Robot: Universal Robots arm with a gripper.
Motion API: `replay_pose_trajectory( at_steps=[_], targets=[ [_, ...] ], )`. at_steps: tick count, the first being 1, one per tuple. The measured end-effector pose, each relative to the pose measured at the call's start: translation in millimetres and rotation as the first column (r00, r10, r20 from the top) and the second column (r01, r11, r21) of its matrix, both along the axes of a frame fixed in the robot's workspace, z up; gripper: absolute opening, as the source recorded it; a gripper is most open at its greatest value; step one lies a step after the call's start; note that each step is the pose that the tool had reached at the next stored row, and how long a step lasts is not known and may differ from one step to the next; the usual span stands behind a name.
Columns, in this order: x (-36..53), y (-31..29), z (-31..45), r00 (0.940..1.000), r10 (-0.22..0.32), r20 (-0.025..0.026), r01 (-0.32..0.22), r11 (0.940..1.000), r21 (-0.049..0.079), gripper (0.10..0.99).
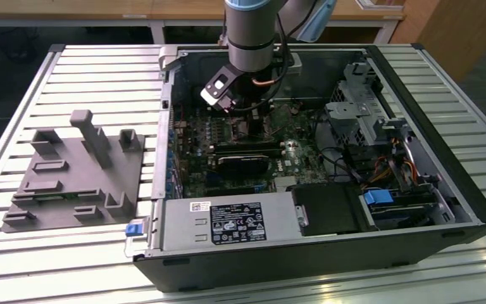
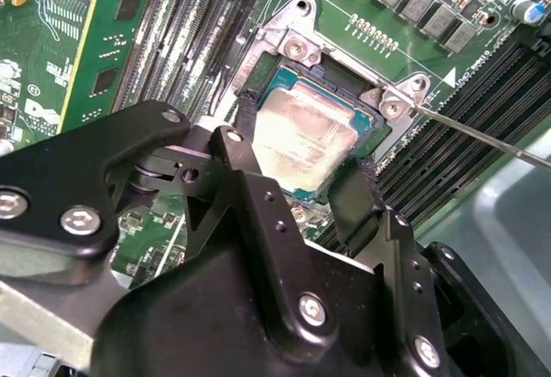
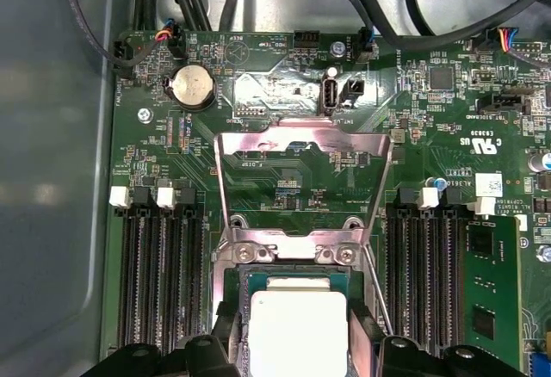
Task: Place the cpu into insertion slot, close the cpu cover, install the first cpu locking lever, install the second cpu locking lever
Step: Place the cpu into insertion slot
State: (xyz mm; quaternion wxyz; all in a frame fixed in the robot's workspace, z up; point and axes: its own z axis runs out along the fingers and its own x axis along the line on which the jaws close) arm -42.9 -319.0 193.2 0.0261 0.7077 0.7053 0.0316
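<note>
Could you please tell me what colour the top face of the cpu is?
The cpu face is pale silver-grey, clearest in the second wrist view.

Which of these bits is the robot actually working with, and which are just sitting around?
In the job: gripper, cpu, insertion slot, cpu cover standing open, locking lever.
Just lying about: grey fixture block, coin battery, memory slots, power supply.
</note>
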Motion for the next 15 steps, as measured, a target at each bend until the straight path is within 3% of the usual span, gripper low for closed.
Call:
replay_pose_trajectory(
  at_steps=[9,15],
  targets=[
    [0.0,0.9,0.2,1.0,0.0,-0.0002,0.0,1.0,0.006,0.612],
    [0.0,0.9,7.0,1.0,0.0,-0.0002,0.0,1.0,0.006,0.612]
  ],
)
